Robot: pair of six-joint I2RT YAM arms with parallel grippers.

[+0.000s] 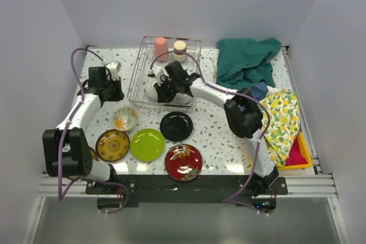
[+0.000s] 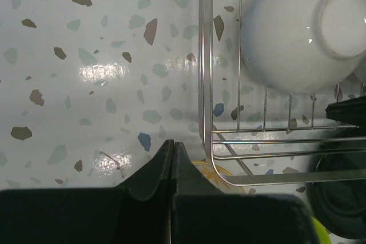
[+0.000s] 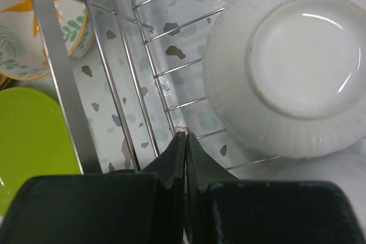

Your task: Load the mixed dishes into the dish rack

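A speckled worktop [image 1: 217, 132] is seen carrying everything. At its far middle the dish rack [image 1: 139, 75] is set, with a teal cloth [image 1: 246, 61] bunched to its right and a yellow-patterned cloth [image 1: 280, 118] draped nearer, over the yellow tray [image 1: 305, 154].

In front of the rack four plates are laid flat on the worktop: the red floral plate [image 1: 183, 161] nearest, the lime-green plate [image 1: 147, 144] and brown-gold plate [image 1: 112, 144] to its left, and the black plate [image 1: 176, 126] just before the rack. The floral bowl [image 1: 125, 118] is placed by the rack's near left corner.

Inside the rack a white bowl [image 3: 297, 67] is turned upside down (partly hidden by the arm from above), while a salmon-pink cup [image 1: 161, 48] and a pale cup [image 1: 180, 50] are stood at the far end.

The right fingers [image 3: 182, 144] are pressed together, empty, over the rack's wires beside the white bowl. The left fingers [image 2: 170, 151] are likewise closed on nothing, above bare worktop just outside the rack.
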